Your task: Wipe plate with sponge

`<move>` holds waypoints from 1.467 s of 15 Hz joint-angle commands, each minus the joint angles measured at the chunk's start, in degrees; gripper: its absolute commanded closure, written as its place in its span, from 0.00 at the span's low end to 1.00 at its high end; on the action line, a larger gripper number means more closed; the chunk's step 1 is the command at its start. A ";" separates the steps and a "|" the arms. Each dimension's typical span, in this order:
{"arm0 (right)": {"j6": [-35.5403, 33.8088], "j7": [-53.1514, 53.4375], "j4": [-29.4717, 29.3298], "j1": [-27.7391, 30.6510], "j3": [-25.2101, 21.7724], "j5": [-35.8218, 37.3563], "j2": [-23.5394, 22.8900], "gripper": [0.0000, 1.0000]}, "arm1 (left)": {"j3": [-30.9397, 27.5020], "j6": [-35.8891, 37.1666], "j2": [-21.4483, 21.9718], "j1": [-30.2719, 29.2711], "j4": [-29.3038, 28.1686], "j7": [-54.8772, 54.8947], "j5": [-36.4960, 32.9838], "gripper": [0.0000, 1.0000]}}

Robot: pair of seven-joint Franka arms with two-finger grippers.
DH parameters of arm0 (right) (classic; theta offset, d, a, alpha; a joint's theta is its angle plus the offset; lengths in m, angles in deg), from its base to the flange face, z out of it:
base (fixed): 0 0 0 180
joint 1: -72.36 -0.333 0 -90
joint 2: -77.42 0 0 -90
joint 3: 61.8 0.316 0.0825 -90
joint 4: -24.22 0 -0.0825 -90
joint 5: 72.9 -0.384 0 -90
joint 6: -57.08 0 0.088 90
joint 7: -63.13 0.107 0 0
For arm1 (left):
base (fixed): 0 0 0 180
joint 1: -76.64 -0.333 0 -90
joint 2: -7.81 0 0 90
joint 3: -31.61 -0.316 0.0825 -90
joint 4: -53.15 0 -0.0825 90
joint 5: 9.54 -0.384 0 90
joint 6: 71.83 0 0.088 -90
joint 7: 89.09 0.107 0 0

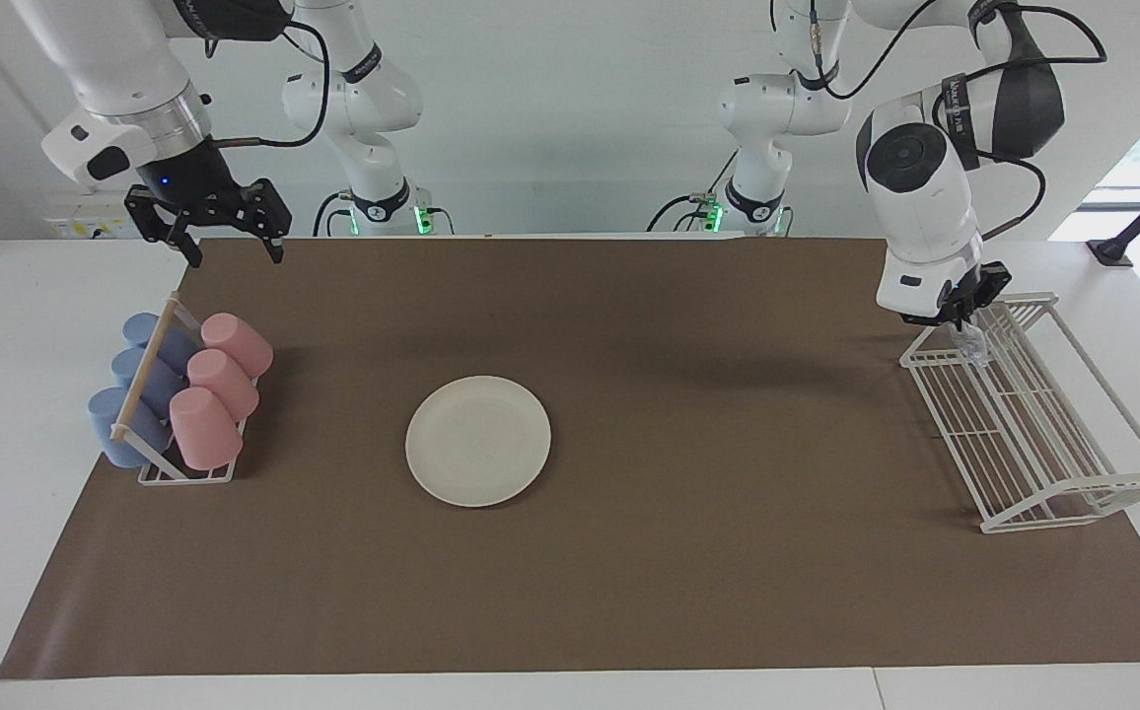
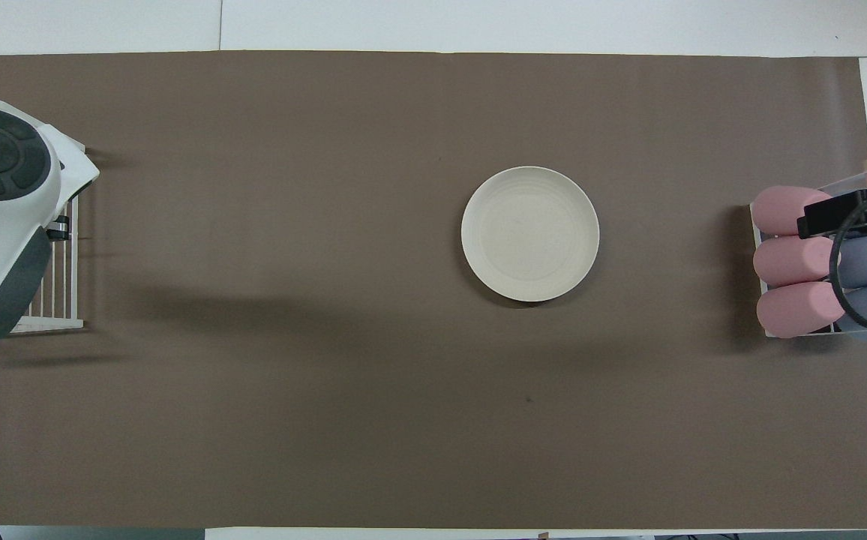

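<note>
The cream-white plate [image 1: 478, 441] [image 2: 530, 234] lies bare on the brown mat, about midway along the table. My left gripper [image 1: 961, 320] points down over the end of the white wire rack [image 1: 1033, 434] nearer the robots. It is shut on the silvery sponge [image 1: 972, 344], of which only a small bit shows below the fingers, among the rack's wires. In the overhead view the left arm's body hides both that gripper and the sponge. My right gripper [image 1: 232, 240] hangs open and holds nothing, over the mat's edge by the cup rack, well away from the plate.
A small rack of pink and blue cups [image 1: 180, 390] [image 2: 801, 262] stands at the right arm's end of the mat. The wire rack [image 2: 58, 300] stands at the left arm's end. The brown mat [image 1: 688, 552] covers most of the table.
</note>
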 commanded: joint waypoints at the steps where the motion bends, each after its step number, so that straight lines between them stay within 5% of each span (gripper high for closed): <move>1: -3.29 -2.30 -0.20 -1.01 -1.14 1.12 0.25 0.00 | 0.12 4.60 -4.90 0.63 4.46 -0.69 -9.71 1.00; 10: -5.24 -2.39 -0.20 -0.57 -2.11 1.20 0.33 0.00 | 0.03 4.43 -17.39 1.15 5.08 -16.67 -22.92 1.00; 17: -5.42 -2.30 -0.29 -0.57 -2.11 0.76 0.33 0.00 | 0.30 2.42 -17.93 0.98 4.65 -21.25 -22.84 1.00; 18: -5.42 -2.30 -0.29 -0.57 -2.11 0.76 0.33 0.00 | 0.30 2.24 -17.93 0.98 4.64 -21.25 -22.84 0.92; 19: -5.33 -2.22 -0.29 -0.57 -2.11 0.68 0.33 0.00 | 0.30 2.24 -17.93 0.98 4.56 -21.34 -22.75 0.52; 20: -5.33 -2.22 -0.29 -0.66 -2.11 0.76 0.33 0.00 | 0.30 2.06 -17.93 1.06 4.47 -21.34 -22.75 0.29; 22: -5.42 -2.22 -0.29 -0.57 -2.11 0.76 0.33 0.00 | 0.30 1.97 -17.93 0.89 4.47 -21.34 -22.75 0.00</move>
